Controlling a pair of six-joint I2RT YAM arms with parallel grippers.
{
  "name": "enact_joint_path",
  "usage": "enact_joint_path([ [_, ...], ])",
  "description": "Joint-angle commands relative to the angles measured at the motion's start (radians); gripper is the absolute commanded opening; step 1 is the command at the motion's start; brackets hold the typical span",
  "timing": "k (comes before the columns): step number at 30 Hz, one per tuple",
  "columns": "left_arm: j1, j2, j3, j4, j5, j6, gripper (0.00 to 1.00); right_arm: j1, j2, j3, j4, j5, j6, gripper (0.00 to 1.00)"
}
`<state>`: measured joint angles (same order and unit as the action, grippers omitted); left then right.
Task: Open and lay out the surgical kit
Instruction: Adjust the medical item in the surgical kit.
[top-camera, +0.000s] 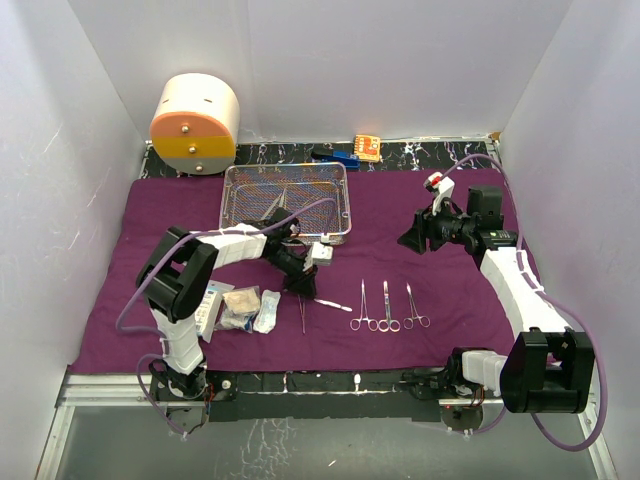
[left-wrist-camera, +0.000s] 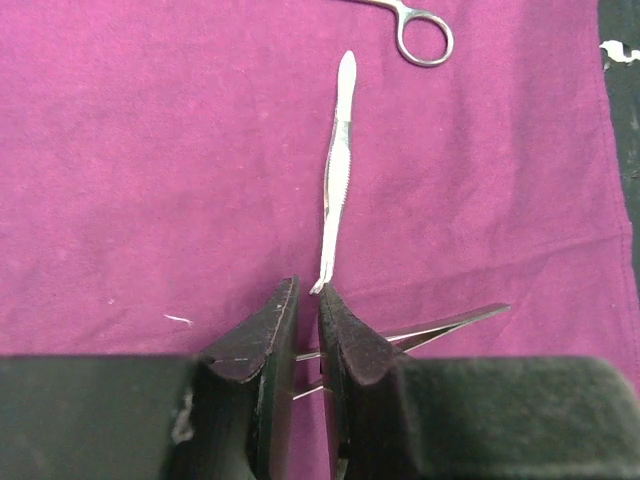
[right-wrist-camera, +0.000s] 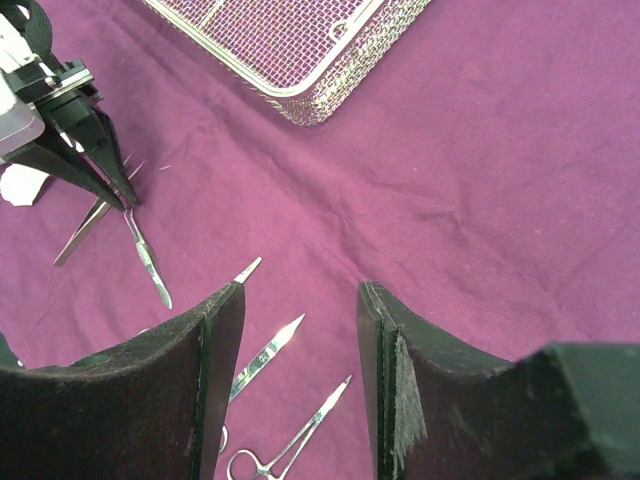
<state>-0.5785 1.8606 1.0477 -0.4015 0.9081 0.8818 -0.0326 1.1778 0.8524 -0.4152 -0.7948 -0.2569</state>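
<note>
The purple cloth (top-camera: 450, 330) lies spread over the table, with the wire-mesh tray (top-camera: 287, 238) at the back middle. My left gripper (left-wrist-camera: 308, 288) points down at the cloth in front of the tray. Its jaws stand a narrow gap apart and pinch nothing. Steel tweezers (left-wrist-camera: 450, 322) lie flat under its fingers, and a second, slim pair (left-wrist-camera: 337, 170) lies just beyond the tips. Two ringed forceps (top-camera: 387, 308) with scissors between them lie in a row to the right. Gauze and packets (top-camera: 240, 305) sit to the left. My right gripper (right-wrist-camera: 300, 290) hovers open over the cloth, empty.
A cream-and-orange drum (top-camera: 195, 123) stands at the back left corner. Small orange (top-camera: 367, 147) and blue (top-camera: 345, 158) items lie behind the tray on the dark strip. White walls close in both sides. The right wrist view shows the tray corner (right-wrist-camera: 320, 95).
</note>
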Motion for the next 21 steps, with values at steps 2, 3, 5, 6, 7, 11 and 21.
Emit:
enact_joint_path([
  [2,-0.017,-0.061,0.056,-0.038,0.013,0.079,0.14,0.007,-0.024,-0.01,0.047,0.001,-0.011,0.46],
  [3,-0.021,-0.066,0.059,-0.043,0.012,0.084,0.14,0.007,-0.023,-0.01,0.047,0.0,-0.011,0.46],
  [5,-0.027,-0.076,0.063,-0.049,0.007,0.091,0.14,0.007,-0.023,-0.009,0.045,0.0,-0.015,0.46],
  [6,-0.027,-0.085,0.064,-0.049,0.007,0.084,0.14,0.009,-0.022,-0.009,0.043,0.001,-0.018,0.46],
  [7,-0.027,-0.094,0.066,-0.045,0.006,0.071,0.14,0.015,-0.021,-0.005,0.037,0.003,-0.022,0.46],
  [11,-0.026,-0.147,0.064,-0.029,-0.025,0.001,0.14,0.088,-0.012,0.003,0.016,0.016,-0.065,0.46],
  [21,0.13,-0.367,0.042,0.04,-0.241,-0.271,0.2,0.484,0.072,-0.029,0.037,0.097,-0.185,0.49],
])
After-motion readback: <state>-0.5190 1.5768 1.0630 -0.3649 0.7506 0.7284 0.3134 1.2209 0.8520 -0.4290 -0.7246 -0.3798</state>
